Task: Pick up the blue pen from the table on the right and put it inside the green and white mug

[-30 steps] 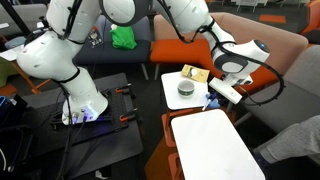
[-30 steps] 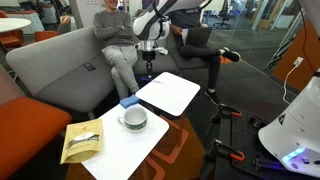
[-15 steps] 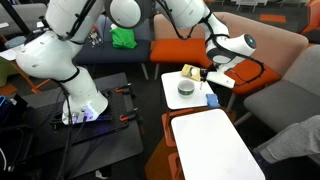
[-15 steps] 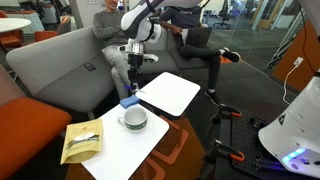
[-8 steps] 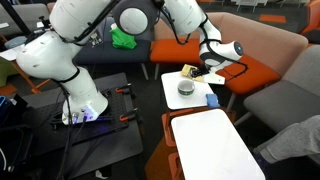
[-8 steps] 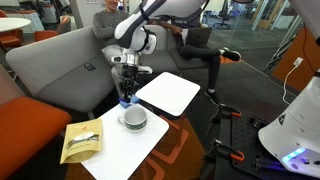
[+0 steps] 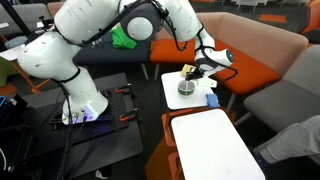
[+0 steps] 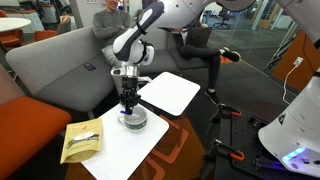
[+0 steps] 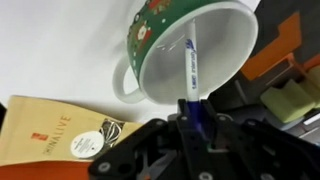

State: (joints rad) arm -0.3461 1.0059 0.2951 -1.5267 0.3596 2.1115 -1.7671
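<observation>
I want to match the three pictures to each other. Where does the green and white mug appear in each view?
Exterior view: the green and white mug is just right of centre.
Exterior view: the mug is left of centre, below the middle.
Wrist view: the mug fills the upper middle, mouth toward the camera, the blue pen reaching inside.
Shared landmark: the tan packet beside the mug, in all three.

mug: green patterned outside, white inside | pen: blue, white
</observation>
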